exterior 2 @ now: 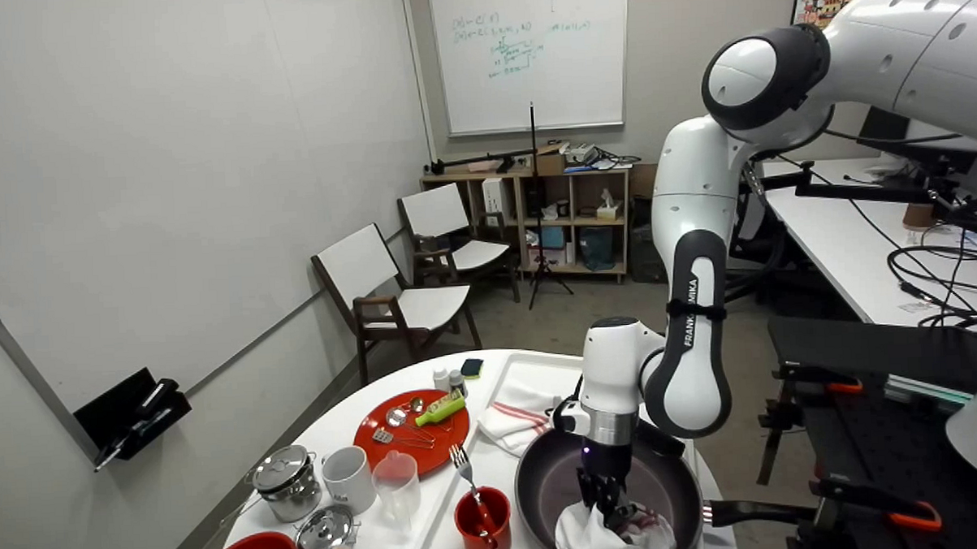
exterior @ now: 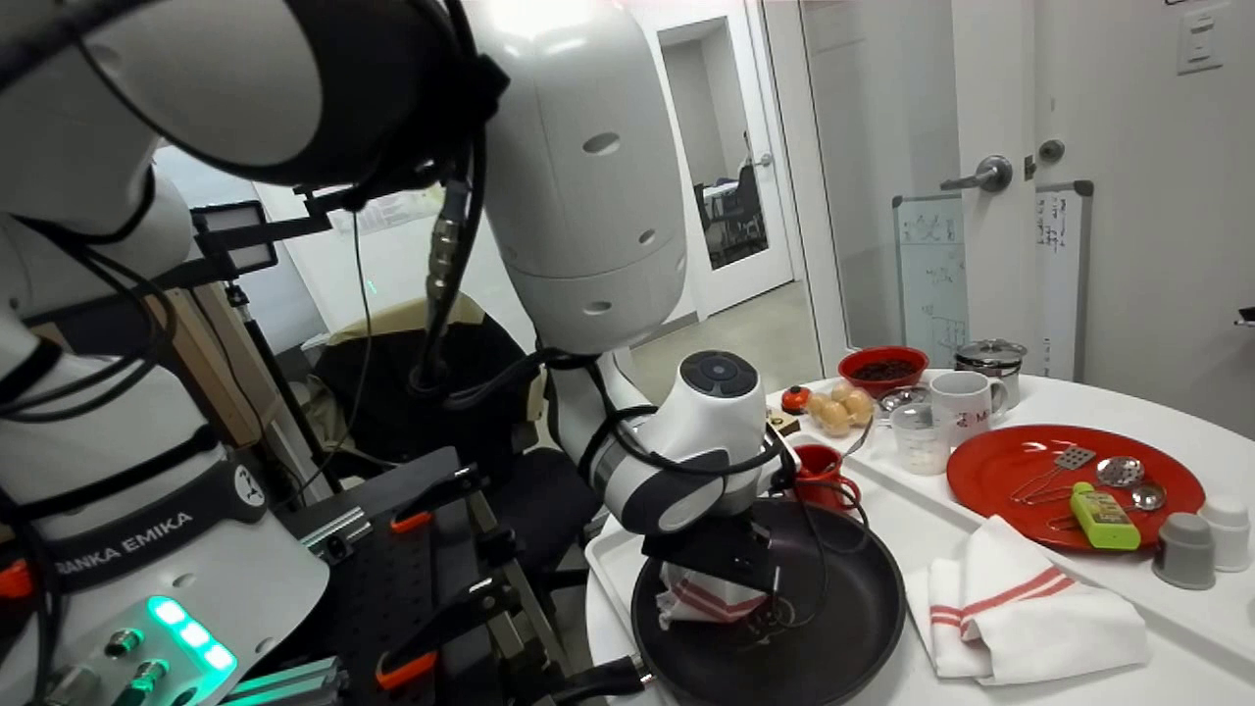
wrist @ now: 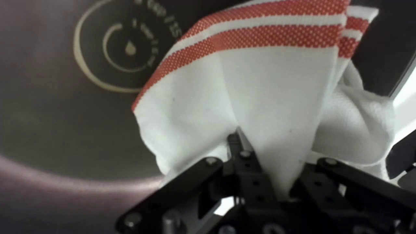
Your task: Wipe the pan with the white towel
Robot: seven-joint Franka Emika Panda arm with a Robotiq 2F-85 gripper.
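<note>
A black frying pan (exterior: 853, 608) sits on the white table, and its handle sticks out past the table's edge. It also shows in an exterior view (exterior 2: 542, 477) and in the wrist view (wrist: 81, 136). A white towel with red stripes (exterior: 708, 596) lies bunched inside the pan, also seen in an exterior view (exterior 2: 583, 535) and in the wrist view (wrist: 276, 97). My gripper (exterior 2: 614, 510) points down into the pan and is shut on this towel. In the wrist view the gripper (wrist: 269, 152) has towel cloth between its fingers; the right fingertip is hidden behind cloth.
A second striped white towel (exterior: 1039, 613) lies folded beside the pan. A red mug (exterior 2: 483, 525) with a fork stands close to the pan's rim. A red plate (exterior: 990, 480) with utensils and a green bottle (exterior: 1106, 520) lies farther along. A clear cup (exterior 2: 397, 485) and white mug (exterior 2: 348, 477) stand nearby.
</note>
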